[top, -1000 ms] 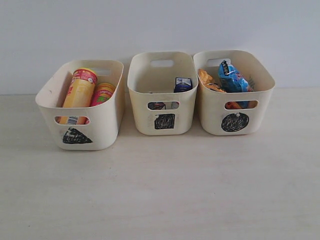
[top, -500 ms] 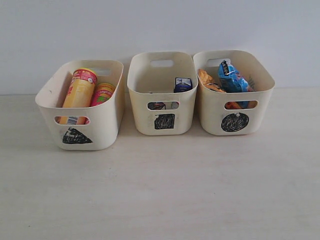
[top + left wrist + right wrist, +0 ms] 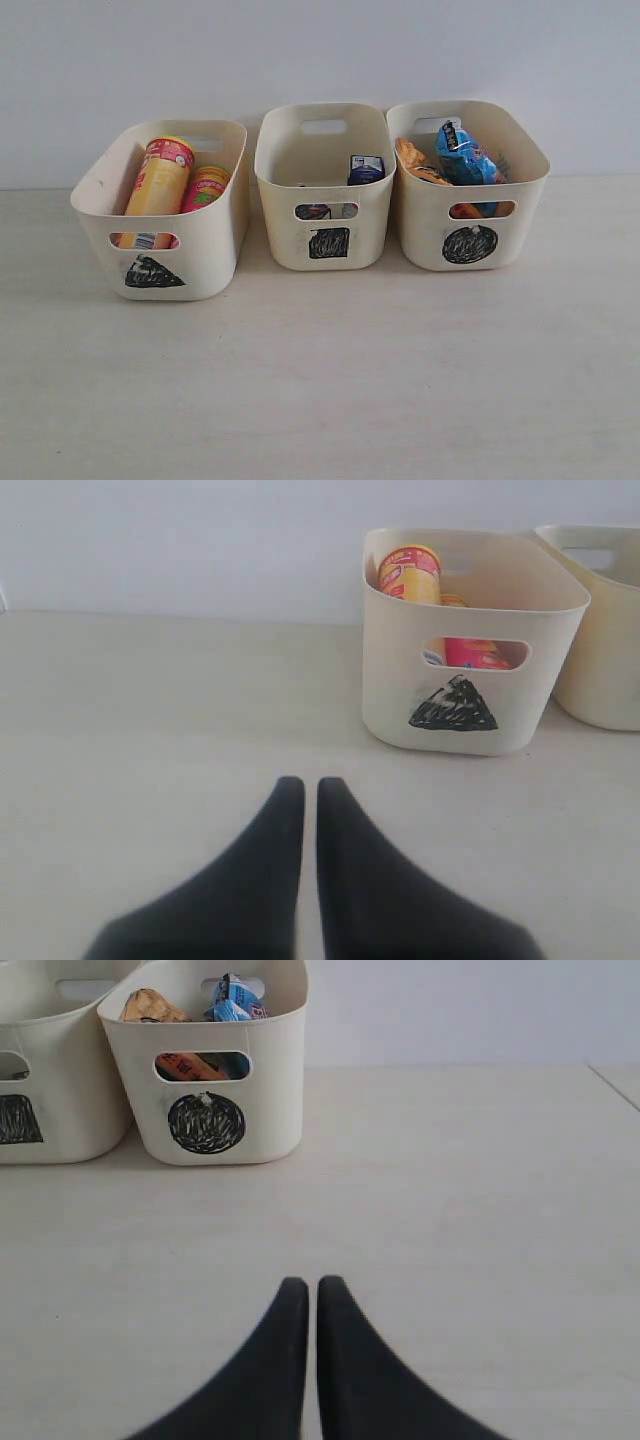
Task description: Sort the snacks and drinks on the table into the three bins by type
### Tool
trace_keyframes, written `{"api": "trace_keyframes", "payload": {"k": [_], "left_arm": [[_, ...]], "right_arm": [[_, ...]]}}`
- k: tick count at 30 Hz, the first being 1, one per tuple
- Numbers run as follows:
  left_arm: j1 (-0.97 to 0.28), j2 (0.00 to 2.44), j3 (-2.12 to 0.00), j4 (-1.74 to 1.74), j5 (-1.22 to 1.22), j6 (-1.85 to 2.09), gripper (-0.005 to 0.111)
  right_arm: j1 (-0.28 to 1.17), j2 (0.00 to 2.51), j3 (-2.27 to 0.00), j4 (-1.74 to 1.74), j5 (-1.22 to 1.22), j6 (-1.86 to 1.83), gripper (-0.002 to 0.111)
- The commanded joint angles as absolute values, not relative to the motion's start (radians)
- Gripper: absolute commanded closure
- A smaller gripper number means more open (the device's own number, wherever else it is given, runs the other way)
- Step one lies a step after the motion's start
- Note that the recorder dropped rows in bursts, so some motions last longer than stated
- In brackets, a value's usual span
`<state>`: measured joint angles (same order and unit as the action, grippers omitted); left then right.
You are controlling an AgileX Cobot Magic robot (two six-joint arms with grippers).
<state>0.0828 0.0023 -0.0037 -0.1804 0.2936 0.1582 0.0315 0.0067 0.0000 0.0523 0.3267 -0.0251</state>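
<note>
Two tubes (image 3: 160,182) fill the triangle bin (image 3: 210,255), a carton (image 3: 366,168) the square bin (image 3: 285,240), two bags (image 3: 463,155) the circle bin (image 3: 425,245); left hand (image 3: 302,792), right hand (image 3: 303,1292) closed, empty.

I'm on what looks like a lab test rig: bare tabletop (image 3: 320,390), blank white wall (image 3: 300,50), shape-marked bins (image 3: 285,235).

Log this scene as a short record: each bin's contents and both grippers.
triangle bin: yellow tube, pink tube
square bin: carton with blue top; dark item low at the front, unclear
circle bin: blue packet, orange bag
left gripper: shut, empty
right gripper: shut, empty
</note>
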Motion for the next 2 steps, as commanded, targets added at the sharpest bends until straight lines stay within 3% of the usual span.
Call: {"api": "trace_keyframes", "payload": {"k": [1,2], "left_arm": [[0.088,0.0,0.0,-0.176,0.294,0.166,0.102],[0.088,0.0,0.0,-0.176,0.293,0.166,0.102]], "right_arm": [[0.029,0.0,0.0,0.046,0.323,-0.022,0.107],[0.029,0.0,0.0,0.046,0.323,-0.022,0.107]]}}
